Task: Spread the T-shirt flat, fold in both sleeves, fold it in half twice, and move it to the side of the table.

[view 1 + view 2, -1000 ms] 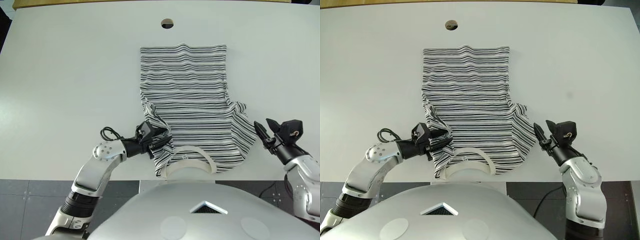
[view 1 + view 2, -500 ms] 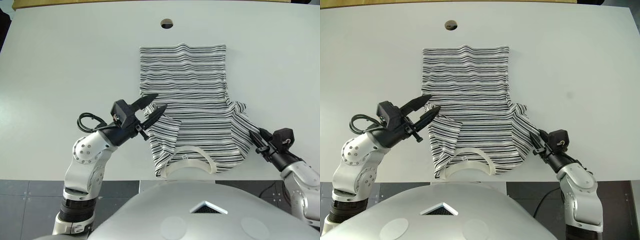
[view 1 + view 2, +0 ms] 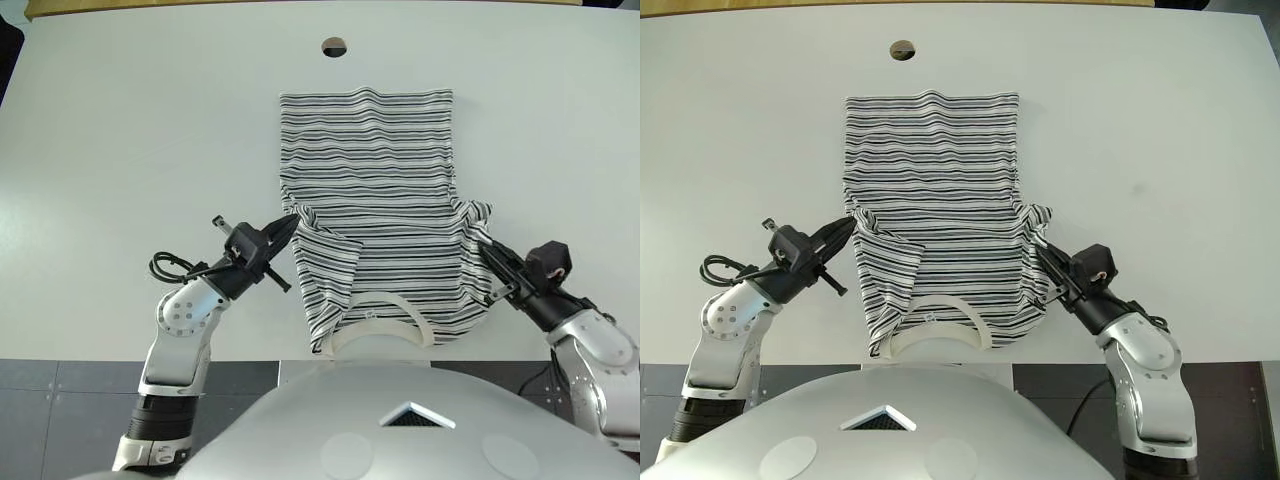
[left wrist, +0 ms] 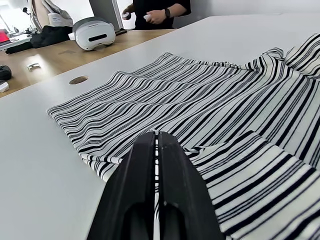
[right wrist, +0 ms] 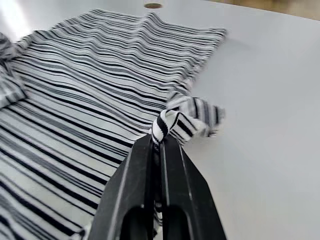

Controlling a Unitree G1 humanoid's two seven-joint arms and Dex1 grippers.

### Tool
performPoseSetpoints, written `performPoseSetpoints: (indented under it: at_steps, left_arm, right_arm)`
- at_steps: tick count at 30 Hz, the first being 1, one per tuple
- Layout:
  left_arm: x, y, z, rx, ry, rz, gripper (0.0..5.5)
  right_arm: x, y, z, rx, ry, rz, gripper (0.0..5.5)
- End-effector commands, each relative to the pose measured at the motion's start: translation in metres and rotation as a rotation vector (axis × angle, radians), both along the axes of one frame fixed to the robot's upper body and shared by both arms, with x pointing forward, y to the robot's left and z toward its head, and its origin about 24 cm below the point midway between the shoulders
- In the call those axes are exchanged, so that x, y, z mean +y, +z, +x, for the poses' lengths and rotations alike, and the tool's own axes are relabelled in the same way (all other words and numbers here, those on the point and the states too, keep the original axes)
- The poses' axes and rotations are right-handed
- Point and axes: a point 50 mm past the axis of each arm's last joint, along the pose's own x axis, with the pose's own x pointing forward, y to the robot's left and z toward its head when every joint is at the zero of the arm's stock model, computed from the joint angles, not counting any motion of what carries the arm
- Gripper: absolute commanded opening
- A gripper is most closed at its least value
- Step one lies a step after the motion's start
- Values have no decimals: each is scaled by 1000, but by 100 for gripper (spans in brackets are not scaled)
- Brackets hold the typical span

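Here the T-shirt (image 3: 370, 170) lies on a white table (image 3: 150, 130) with a hole (image 3: 334, 47).

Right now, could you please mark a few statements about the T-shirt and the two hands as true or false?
1. The right hand is shut on the right sleeve of the T-shirt. True.
2. The collar points away from the robot. False: it lies at the table's near edge, and the hem is the far end.
3. The left hand is wide open. False: its fingers are shut, at the folded left sleeve.
4. A round hole in the table lies beyond the hem. True.
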Motion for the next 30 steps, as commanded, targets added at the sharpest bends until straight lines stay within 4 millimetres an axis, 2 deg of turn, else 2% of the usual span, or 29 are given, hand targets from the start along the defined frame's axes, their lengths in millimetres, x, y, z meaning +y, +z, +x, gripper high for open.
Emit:
performPoseSetpoints:
  at_steps: [1, 8, 12, 16, 21, 24, 25, 28, 30]
  left_arm:
    - [-3, 1, 9, -29, 5, -13, 13]
    - [-1, -3, 16, -30, 6, -9, 13]
    - [1, -2, 19, -35, 9, -10, 13]
    - [4, -2, 21, -41, 30, -6, 10]
    - [2, 2, 20, -113, 12, -79, 10]
    - [2, 3, 15, -193, -48, -30, 10]
    - [5, 4, 14, -218, -62, -1, 10]
    - [21, 4, 9, -291, -158, 239, 61]
    - [33, 9, 3, -306, -244, 356, 99]
  right_arm:
    - [18, -3, 2, 19, 87, 3, 10]
    - [58, -6, 10, 28, 217, 56, 10]
    - [76, -18, 9, 72, 289, 26, 10]
    - [80, -28, 4, 117, 332, -27, 77]
    - [75, -25, 2, 110, 351, -45, 167]
    - [73, -7, 6, 12, 369, -9, 217]
    - [71, 0, 9, -30, 364, 3, 217]
    - [54, 33, 17, -213, 346, 61, 218]
    - [38, 48, 16, -304, 397, 34, 218]
